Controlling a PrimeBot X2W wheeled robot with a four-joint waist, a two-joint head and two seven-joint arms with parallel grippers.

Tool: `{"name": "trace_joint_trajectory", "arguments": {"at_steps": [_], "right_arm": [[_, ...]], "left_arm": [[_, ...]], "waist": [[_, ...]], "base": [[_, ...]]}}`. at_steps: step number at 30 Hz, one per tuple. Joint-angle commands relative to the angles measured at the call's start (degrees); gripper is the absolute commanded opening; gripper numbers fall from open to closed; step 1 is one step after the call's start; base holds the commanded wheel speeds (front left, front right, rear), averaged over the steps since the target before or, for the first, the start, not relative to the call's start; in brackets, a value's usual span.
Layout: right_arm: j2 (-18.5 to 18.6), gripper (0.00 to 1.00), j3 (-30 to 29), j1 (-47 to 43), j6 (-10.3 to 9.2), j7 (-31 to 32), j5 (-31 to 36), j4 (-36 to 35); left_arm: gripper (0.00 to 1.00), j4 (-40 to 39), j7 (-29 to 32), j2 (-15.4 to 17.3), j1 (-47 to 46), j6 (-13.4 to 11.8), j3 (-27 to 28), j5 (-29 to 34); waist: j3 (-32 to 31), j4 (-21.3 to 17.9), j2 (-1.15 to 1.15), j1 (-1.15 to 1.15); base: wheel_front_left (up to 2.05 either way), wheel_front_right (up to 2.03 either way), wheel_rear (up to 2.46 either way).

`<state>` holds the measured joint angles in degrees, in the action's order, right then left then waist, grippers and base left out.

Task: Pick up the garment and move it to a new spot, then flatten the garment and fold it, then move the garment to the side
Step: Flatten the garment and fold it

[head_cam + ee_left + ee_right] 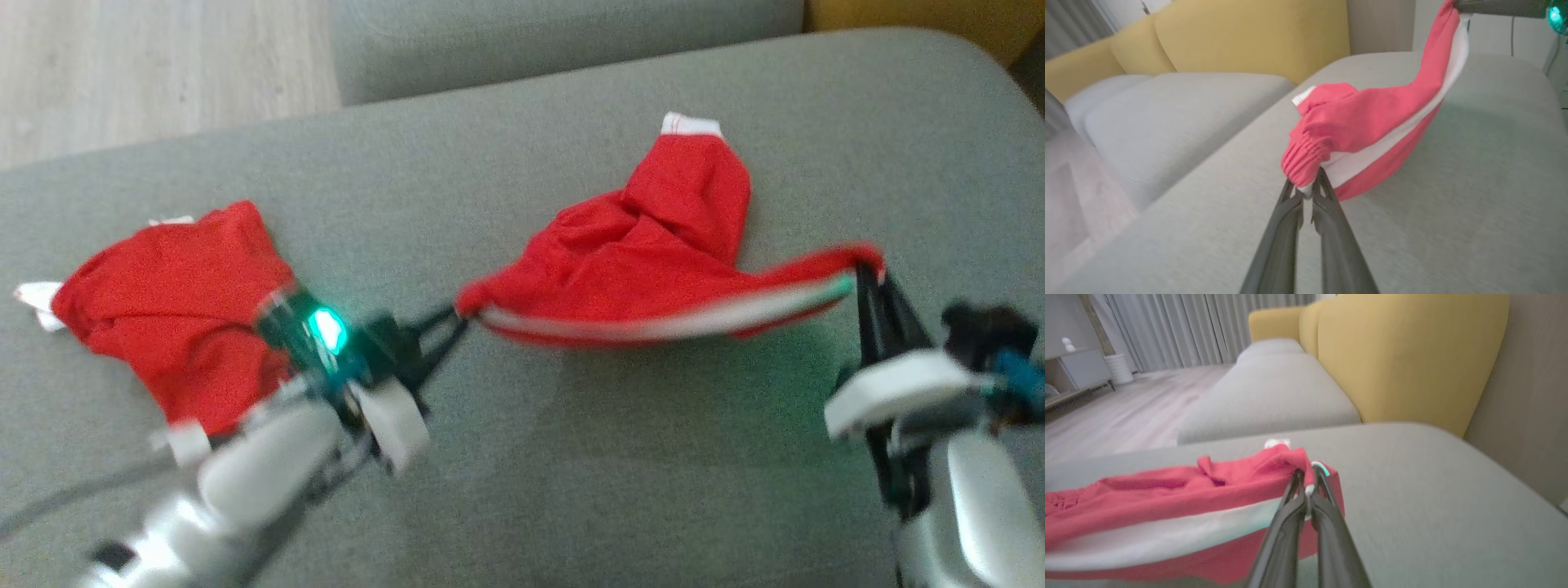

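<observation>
Garment [637,261]: red knit fabric with a wide white band [653,327] along its lower edge and a thin green tint at the band's right end. A white cuff [691,124] sits at the top tip. It is bunched and creased, not flat. The top part lies on the grey cushion [571,457], and the lower edge is stretched into a line between the two pincers, sagging a little mid-span.

Left pincer [457,318]: fingers together, clamped on the garment's left end. In the left wrist view the tips bite a ribbed, gathered red hem [1302,161] with white fabric just beside it. A green light [326,327] glows on the wrist.

Right pincer [861,273]: fingers together, clamped on the garment's right end, where the red edge and white band meet. In the right wrist view the cloth runs off to the left from the tips, red over white over red.

The garment sits centre to right on the cushion, with its stretched edge lifted slightly off the surface and a shadow beneath it.

Second red cloth [171,310]: crumpled on the cushion at left, partly behind the left arm, with white trim [37,298] at its left edge. It is separate from the held garment.

Background: yellow sofa back [1404,355], another grey seat [1274,396], pale wood floor [163,65], grey curtains [1188,326]. The head view is motion-blurred.
</observation>
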<state>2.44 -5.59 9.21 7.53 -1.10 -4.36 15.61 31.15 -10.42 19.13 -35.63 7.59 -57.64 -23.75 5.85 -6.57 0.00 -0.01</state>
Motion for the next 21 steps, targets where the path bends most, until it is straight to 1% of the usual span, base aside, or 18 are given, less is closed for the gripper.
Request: {"name": "trace_joint_trajectory", "arguments": {"at_steps": [1,3,6,11,16,21], "right_arm": [[0.4,0.00,1.8,5.5,-0.04,1.1,0.9,-3.9],[0.5,0.00,2.4,8.5,-0.04,2.5,1.1,-5.4],[1.6,0.00,3.6,13.7,-0.04,3.8,1.0,-6.5],[2.7,0.00,5.9,21.3,-0.04,4.1,0.7,-6.9],[3.4,0.00,8.8,24.7,-0.04,3.6,0.8,-5.4],[4.3,0.00,10.5,25.8,-0.04,2.7,1.9,-3.3]], "left_arm": [[0.00,-2.7,1.6,3.4,-7.6,-0.1,2.0,-1.6],[0.00,-4.0,4.2,5.1,-11.5,-0.1,1.6,-4.0],[0.00,-4.5,8.2,7.5,-18.3,-0.1,0.6,-6.9],[0.00,-2.5,12.8,9.5,-28.5,-0.1,-1.7,-10.3],[0.00,-0.7,14.3,9.9,-34.9,-0.1,-4.8,-14.0],[0.00,0.7,13.8,9.8,-38.6,-0.1,-7.6,-16.6]], "waist": [[-2.3,0.8,0.00,0.01],[-3.6,1.2,0.00,0.01],[-5.5,1.6,0.00,0.01],[-6.8,1.6,0.00,0.01],[-7.8,1.5,0.00,0.01],[-8.4,1.6,0.00,0.01]], "base": [[0.00,0.00,0.00],[0.00,0.00,0.00],[0.00,0.00,0.00],[0.00,0.00,0.00],[0.00,0.00,0.00],[0.00,0.00,0.00]]}}
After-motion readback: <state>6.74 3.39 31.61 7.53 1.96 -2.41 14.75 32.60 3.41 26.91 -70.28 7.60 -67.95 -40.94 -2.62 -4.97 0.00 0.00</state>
